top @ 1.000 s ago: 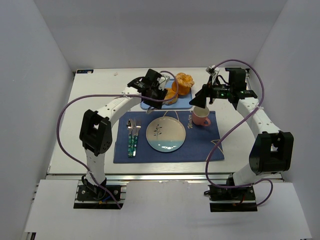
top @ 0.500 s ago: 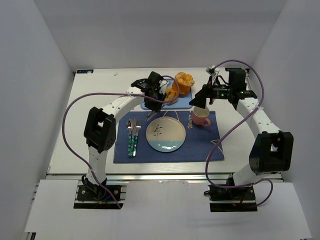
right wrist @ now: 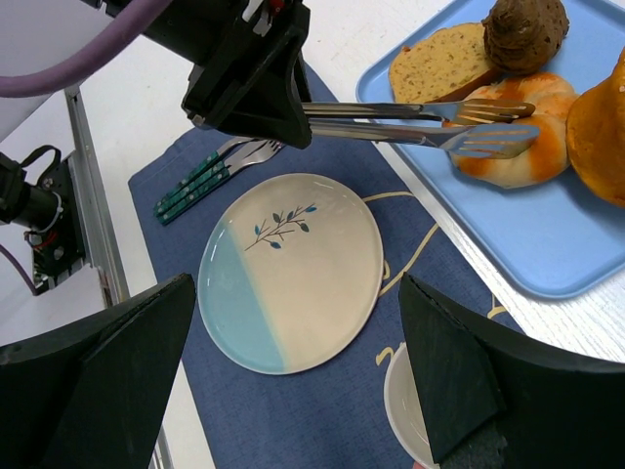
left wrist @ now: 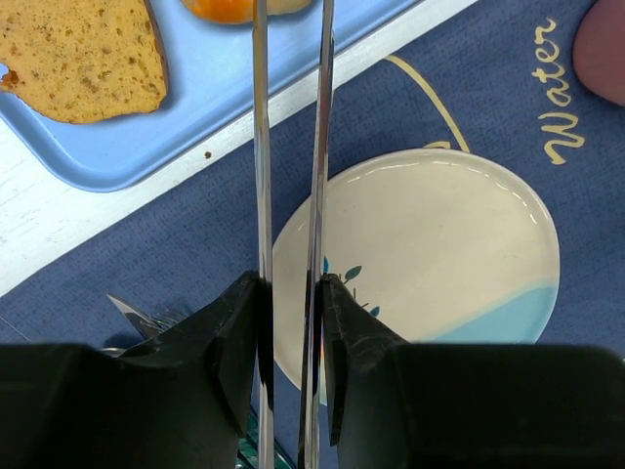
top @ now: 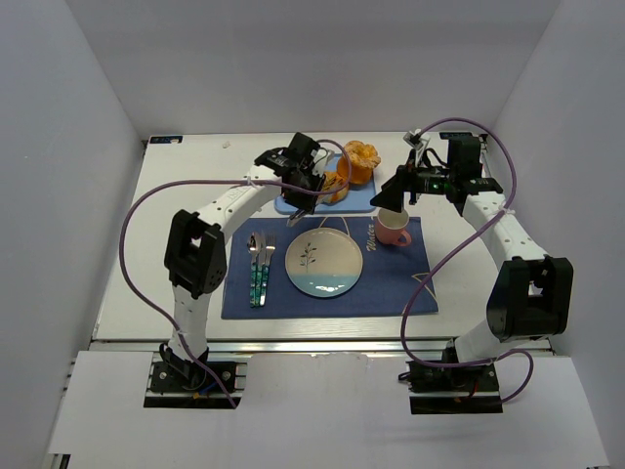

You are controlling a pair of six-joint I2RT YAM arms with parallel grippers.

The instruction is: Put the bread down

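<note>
We see the bread (right wrist: 513, 168) lying on the blue tray (right wrist: 547, 249) at the far side of the desk (top: 176, 225). It's just beside the larger orange bun (right wrist: 601, 137) and near the tan slice (left wrist: 78, 59). A dark brown muffin-like lump (right wrist: 527, 29) sits at the slice's end, behind the bread in the R wrist view.

L end effector (right wrist: 518, 123): its two long fork-tipped fingers (right wrist: 391, 110) angle steeply down over the tray edge, w/ the tips lying across the top of the bread. There's only a slim gap btwn them and they run approx parallel. From the L wrist cam we see mat, plate and tray through that gap, w/ the bread at the very tips. Whether the forks pinch the roll or just rest on it, we can't tell.

R end effector (right wrist: 296, 293): fingers spread wide, gripping nothing. It hangs near and above the pink cup (top: 394, 233), which stands on the mat's far R part.

The plate (left wrist: 439, 244), cream w/ a pale blue band and a leaf sprig, sits mid-way on the navy mat (left wrist: 195, 225), apart from the tray. Cutlery (right wrist: 200, 181) w/ teal handles lies on the mat to the plate's L.
</note>
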